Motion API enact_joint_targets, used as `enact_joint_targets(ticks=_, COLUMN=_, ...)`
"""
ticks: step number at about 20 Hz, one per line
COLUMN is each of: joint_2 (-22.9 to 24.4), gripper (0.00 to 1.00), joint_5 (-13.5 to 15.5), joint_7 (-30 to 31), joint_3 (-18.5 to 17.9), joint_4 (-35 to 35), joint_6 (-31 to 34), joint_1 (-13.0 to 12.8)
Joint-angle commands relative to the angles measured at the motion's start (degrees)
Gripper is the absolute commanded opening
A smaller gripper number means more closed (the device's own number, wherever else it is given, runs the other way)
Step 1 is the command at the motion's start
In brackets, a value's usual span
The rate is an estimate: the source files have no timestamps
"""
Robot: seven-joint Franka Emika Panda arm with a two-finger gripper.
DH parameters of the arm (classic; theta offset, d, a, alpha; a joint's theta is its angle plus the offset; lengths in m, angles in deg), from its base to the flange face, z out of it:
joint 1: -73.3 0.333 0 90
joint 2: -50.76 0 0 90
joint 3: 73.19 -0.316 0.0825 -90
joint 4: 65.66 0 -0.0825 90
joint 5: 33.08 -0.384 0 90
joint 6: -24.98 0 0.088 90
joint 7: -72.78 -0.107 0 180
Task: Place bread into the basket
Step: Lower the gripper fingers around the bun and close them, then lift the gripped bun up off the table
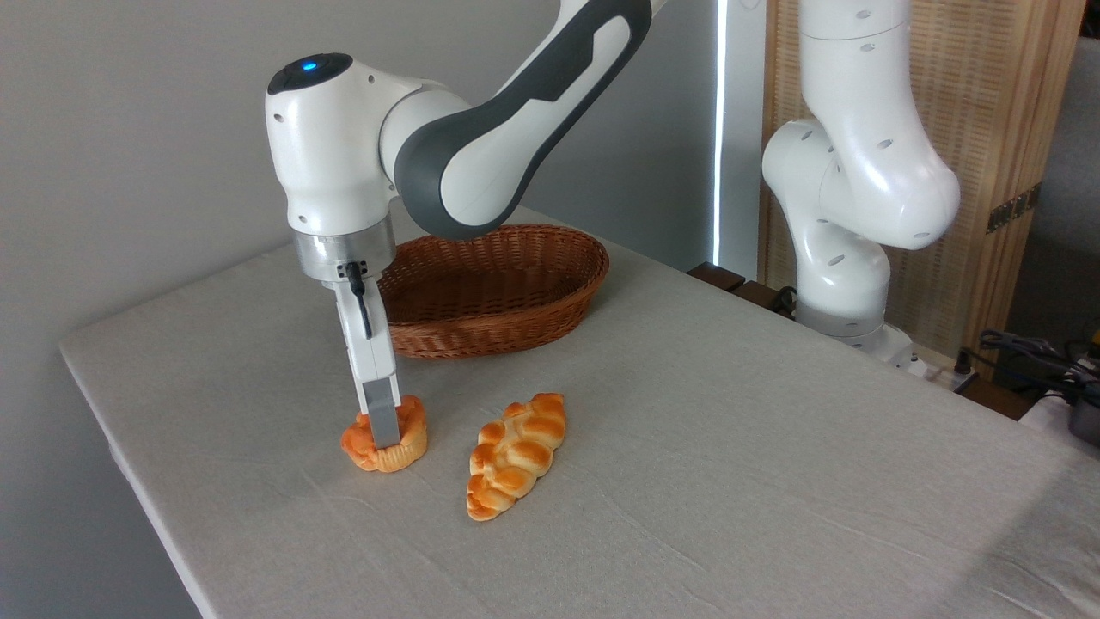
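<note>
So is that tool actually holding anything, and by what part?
It appears to hold the small round bun, tool fingers closed across its middle; whether it has left the table cannot be told.

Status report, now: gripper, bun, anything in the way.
Gripper down on bun, near finger across its front; closure unconfirmed. Bun at table level. Basket behind it, loaf to the right, out of the way.

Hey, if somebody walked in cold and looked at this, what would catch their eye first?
Probably the big white arm reaching down at left, its gripper planted on the small orange bun near the table's front-left edge. Next, the braided loaf just right of it, and the wicker basket behind.
</note>
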Motion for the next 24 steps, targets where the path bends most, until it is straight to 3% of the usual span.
enact_joint_targets(ticks=1, joint_2=0.07, gripper=0.43, joint_5=0.05, joint_7=-0.39, joint_3=-0.21, joint_4=-0.80, joint_6=-1.25, joint_1=-0.44)
enact_joint_targets(ticks=6, joint_2=0.42, gripper=0.43, joint_5=0.93, joint_7=0.14, joint_3=-0.21, joint_4=-0.62, joint_6=-1.16, joint_1=-0.35)
enact_joint_targets(ticks=12, joint_2=1.30, gripper=0.43, joint_5=1.11, joint_7=6.10, joint_3=-0.21, joint_4=0.78, joint_6=-0.90, joint_1=-0.35)
enact_joint_targets(ticks=18, joint_2=3.23, gripper=0.43, joint_5=5.41, joint_7=10.94, joint_3=-0.21, joint_4=2.01, joint_6=-0.46, joint_1=-0.44)
enact_joint_targets(ticks=24, joint_2=4.29, gripper=0.43, joint_5=6.12, joint_7=17.97, joint_3=0.14, joint_4=3.77, joint_6=4.01, joint_1=-0.61)
